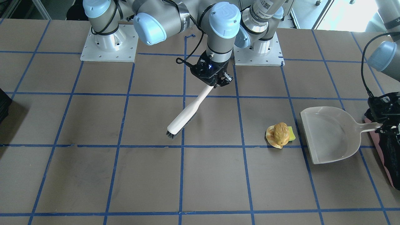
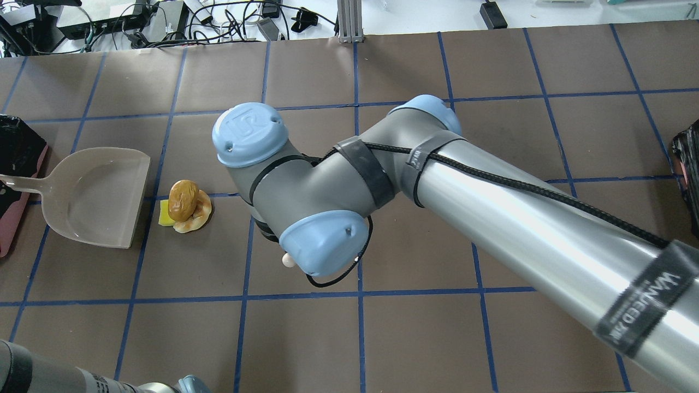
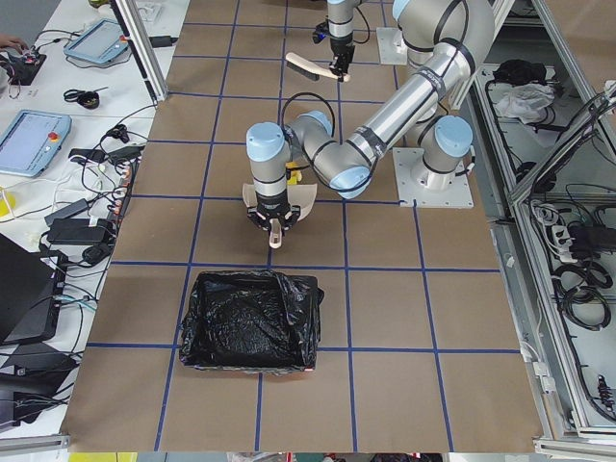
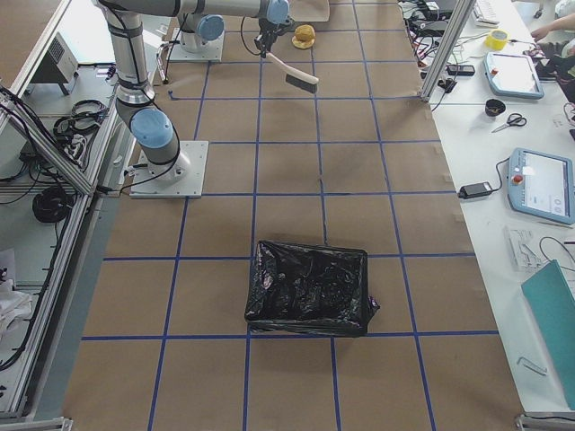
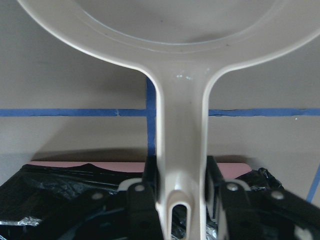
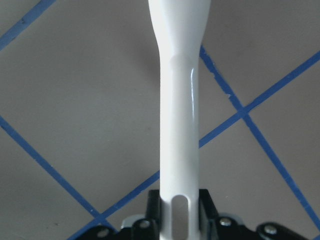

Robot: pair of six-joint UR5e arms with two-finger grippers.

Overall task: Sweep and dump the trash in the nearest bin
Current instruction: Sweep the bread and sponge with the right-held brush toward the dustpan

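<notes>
The trash (image 1: 280,135) is a small pile of a tan-brown lump, a yellow-green piece and a cream-orange scrap; it also shows in the overhead view (image 2: 185,206). It lies just off the open lip of the white dustpan (image 1: 328,134) (image 2: 93,196). My left gripper (image 1: 382,125) (image 5: 182,200) is shut on the dustpan handle (image 5: 180,125), above the pink-sided bin (image 1: 390,162) (image 5: 75,166) (image 3: 252,320). My right gripper (image 1: 215,83) (image 6: 180,210) is shut on the white brush (image 1: 187,114) (image 6: 180,115), held tilted, its bristles about two tiles from the trash.
A second black-bagged bin (image 4: 310,287) (image 2: 689,174) stands at the table's other end. The right arm's wrist (image 2: 306,218) hides the brush from overhead. Blue tape lines grid the brown table (image 1: 93,175). Two arm base plates (image 1: 109,43) sit at the robot's side.
</notes>
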